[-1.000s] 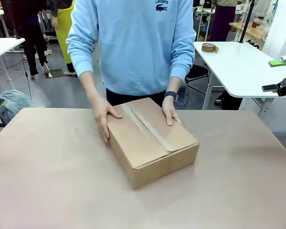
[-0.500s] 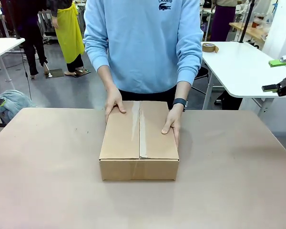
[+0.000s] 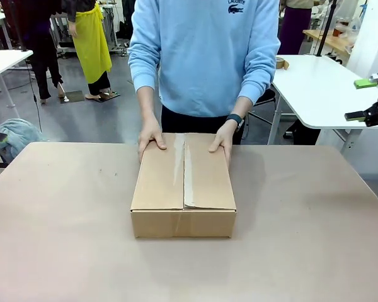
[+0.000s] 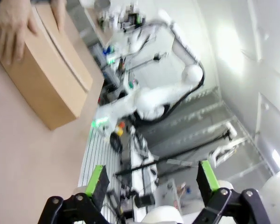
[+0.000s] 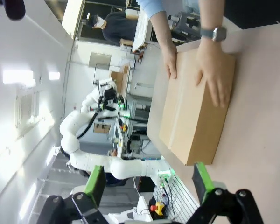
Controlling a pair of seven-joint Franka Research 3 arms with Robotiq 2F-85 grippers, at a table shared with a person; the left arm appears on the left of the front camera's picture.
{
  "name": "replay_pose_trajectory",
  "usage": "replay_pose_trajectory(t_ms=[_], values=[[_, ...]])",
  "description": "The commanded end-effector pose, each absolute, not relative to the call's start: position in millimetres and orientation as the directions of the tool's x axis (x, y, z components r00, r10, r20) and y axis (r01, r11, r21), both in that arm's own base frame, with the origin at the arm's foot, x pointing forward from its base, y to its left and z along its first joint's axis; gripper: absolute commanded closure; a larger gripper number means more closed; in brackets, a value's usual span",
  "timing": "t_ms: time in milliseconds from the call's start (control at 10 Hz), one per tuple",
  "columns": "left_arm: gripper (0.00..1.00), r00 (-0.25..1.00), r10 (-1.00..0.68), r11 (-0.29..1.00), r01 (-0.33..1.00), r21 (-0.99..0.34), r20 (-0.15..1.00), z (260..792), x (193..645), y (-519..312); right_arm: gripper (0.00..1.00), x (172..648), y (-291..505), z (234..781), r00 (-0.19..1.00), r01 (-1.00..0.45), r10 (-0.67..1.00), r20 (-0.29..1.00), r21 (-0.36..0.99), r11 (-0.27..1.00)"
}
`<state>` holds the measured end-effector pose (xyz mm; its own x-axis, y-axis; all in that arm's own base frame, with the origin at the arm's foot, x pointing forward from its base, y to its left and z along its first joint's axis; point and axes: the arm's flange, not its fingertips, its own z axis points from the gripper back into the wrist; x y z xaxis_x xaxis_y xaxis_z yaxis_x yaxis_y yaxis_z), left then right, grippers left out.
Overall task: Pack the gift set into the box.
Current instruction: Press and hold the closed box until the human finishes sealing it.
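Presently box (image 3: pixel 183 182) flaps shut, inside hidden; person's hands (image 3: pixel 151 137) flat on its far end; left gripper (image 4: pixel 151 179), right gripper (image 5: pixel 147 181) both spread, empty.

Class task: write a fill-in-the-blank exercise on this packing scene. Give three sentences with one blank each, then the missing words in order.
1. The top flaps of the brown corrugated cardboard carton on the beige table are ____.
2. The person's watch-wearing hand and other hand both rest on the carton's ____ end, as seen from the robot's side.
3. The left gripper and the right gripper both stand ____, holding nothing.

Missing words: closed; far; open.
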<state>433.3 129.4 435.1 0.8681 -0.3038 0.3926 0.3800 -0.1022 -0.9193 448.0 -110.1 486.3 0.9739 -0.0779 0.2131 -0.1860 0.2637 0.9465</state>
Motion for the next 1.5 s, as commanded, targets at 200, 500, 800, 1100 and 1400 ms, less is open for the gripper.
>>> replay_pose_trajectory(t_ms=[200,500,800,1100,1400], values=[[0.00,0.309,-0.639,-0.237,0.792,-0.563,0.705,429,444,-56,0.00,508,59,508,0.630,-0.769,0.398,0.667,0.606,0.202],[0.00,0.071,-0.475,-0.335,0.907,-0.255,0.877,395,415,-122,0.00,507,150,465,0.231,-0.965,0.504,0.832,0.261,0.011],[0.00,0.105,-0.518,-0.281,0.916,-0.285,0.849,399,427,-138,0.00,510,174,469,0.334,-0.933,0.561,0.757,0.350,0.084],[0.00,0.079,-0.446,-0.280,0.934,-0.223,0.892,390,420,-131,0.00,512,171,445,0.269,-0.957,0.563,0.781,0.280,0.069],[0.00,-0.103,-0.238,-0.175,0.983,0.061,0.966,370,436,-184,0.00,509,213,395,-0.073,-0.993,0.497,0.865,-0.018,-0.115]])
